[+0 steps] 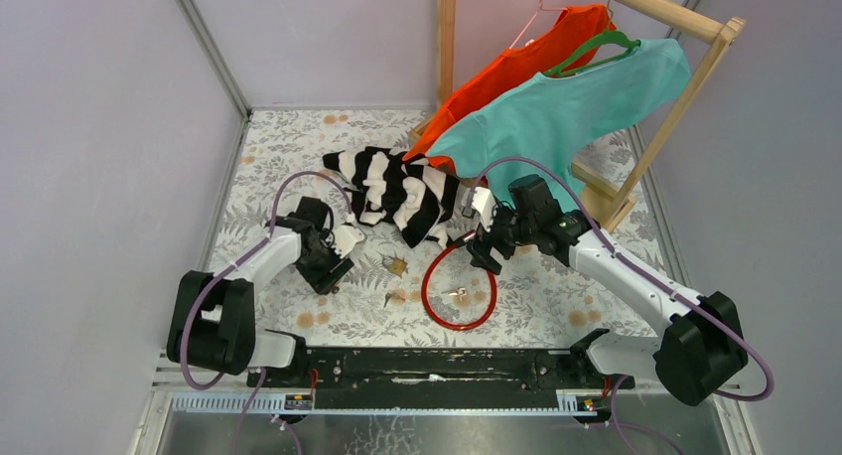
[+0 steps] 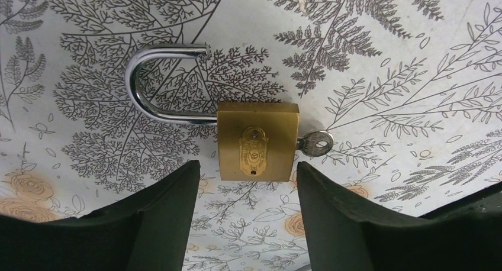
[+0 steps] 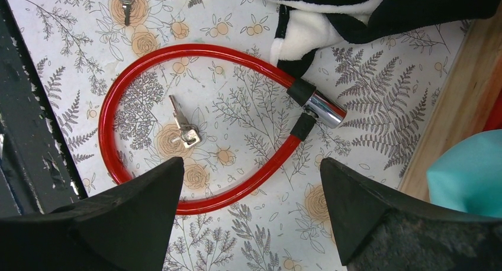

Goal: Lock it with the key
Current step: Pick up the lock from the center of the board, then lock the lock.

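Found brass padlock (image 2: 257,141) flat on table (image 1: 556,296), left of centre, shackle (image 2: 160,81) open, key (image 2: 315,144) seated, left gripper (image 2: 247,171) spread apart around its near end, right gripper (image 3: 251,167) agape over red cable lock (image 3: 112,105); closing and locking seemingly left to do.

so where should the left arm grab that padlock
Probably the brass body, from straight above, since it lies flat. Put the fingers on its two plain sides: the open shackle leaves one end and the key sticks out the other.
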